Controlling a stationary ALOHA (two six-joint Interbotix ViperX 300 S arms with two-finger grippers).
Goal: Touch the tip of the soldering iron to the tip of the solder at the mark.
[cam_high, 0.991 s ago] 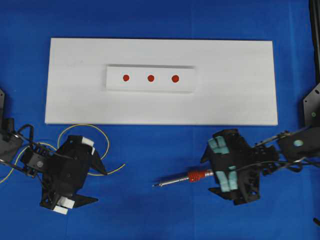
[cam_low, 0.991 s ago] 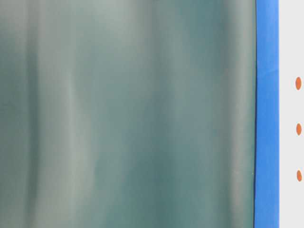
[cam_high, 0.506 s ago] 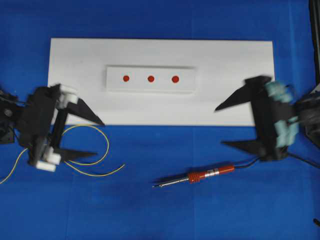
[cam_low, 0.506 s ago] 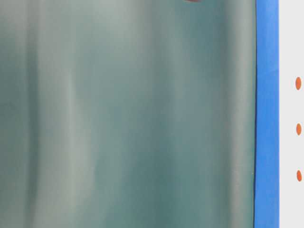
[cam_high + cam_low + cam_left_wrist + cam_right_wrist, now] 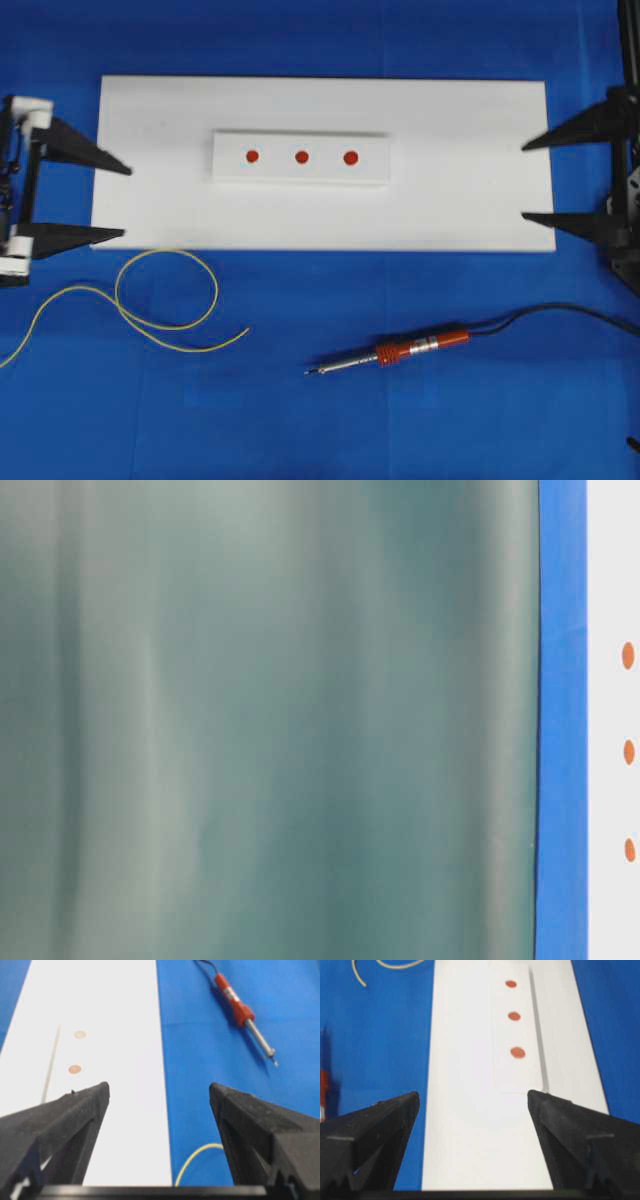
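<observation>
The soldering iron [image 5: 400, 352] lies on the blue cloth in front of the white board, with its tip pointing left and its black cord running right; the left wrist view also shows the iron [image 5: 239, 1007]. The solder [image 5: 165, 251], a thin yellow wire, lies looped at the front left, and one arc of the solder [image 5: 192, 1157] shows below my left jaws. Three red marks [image 5: 301, 156] sit on a raised white strip. My left gripper [image 5: 126, 202] hovers open at the board's left end. At the board's right end my right gripper [image 5: 523, 182] is open. Neither holds anything.
The long white board [image 5: 450, 200] lies across the middle of the blue cloth. In the table-level view a blurred grey-green surface [image 5: 270, 720] fills most of the frame, leaving only a blue strip and the dots at the right.
Both grippers have pulled away from the solder and the iron, outward and back to the board's two ends, staying open. Iron and solder have not moved.
</observation>
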